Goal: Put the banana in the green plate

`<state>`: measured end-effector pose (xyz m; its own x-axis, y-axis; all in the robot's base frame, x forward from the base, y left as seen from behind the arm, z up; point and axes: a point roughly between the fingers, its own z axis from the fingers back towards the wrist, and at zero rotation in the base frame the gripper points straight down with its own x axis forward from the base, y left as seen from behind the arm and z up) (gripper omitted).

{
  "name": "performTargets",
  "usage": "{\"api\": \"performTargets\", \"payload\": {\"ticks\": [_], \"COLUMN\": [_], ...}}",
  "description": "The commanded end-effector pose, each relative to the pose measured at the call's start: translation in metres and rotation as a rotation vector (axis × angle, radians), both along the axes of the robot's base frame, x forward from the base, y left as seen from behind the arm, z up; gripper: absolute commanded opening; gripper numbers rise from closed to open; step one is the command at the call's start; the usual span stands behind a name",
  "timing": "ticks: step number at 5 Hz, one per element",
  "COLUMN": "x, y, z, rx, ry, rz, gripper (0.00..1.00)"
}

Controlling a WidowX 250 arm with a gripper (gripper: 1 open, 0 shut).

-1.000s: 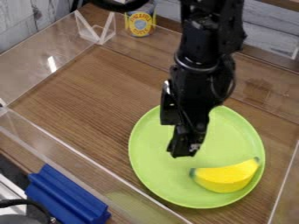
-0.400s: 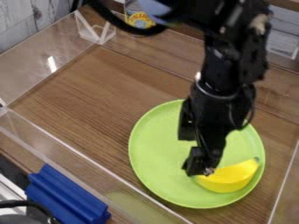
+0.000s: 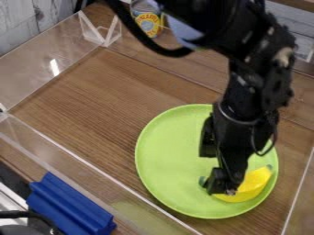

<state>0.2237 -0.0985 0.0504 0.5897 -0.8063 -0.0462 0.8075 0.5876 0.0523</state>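
Banana (image 3: pixel 252 184), looking light, smooth, rigid and apt to slip, is lying on the green plate (image 3: pixel 166 156) near its right rim, with the spread, empty gripper (image 3: pixel 225 182) above and in front of its left half.

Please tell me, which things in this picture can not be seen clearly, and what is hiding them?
All in the single camera view:
- Banana: partly covered by the gripper; contact cannot be confirmed.
- The gripper's fingertips: dark and blurred, so their gap is not readable.
- Green plate: its right part hides behind the arm.
- Blue object: cut off by the bottom edge.
- Yellow can: label too small, partly behind the arm.
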Motion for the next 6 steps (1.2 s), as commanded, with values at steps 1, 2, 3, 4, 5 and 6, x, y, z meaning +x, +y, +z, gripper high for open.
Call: {"api": "performTargets", "payload": {"ticks": [1, 2, 3, 4, 5, 6], "x": [0.007, 0.009, 0.011, 0.012, 0.013, 0.015], "y": [-0.006, -0.007, -0.009, -0.009, -0.009, -0.008], "z": [-0.006, -0.017, -0.024, -0.027, -0.029, -0.03], "rx": [-0.013, -0.015, -0.018, -0.021, -0.023, -0.022], "ry": [-0.042, -0.051, -0.054, -0.055, -0.055, -0.055], "rz": [-0.013, -0.02, -0.021, -0.02, -0.02, -0.022], "gripper": [1.0, 1.0, 1.0, 1.0, 0.0, 0.0]}}
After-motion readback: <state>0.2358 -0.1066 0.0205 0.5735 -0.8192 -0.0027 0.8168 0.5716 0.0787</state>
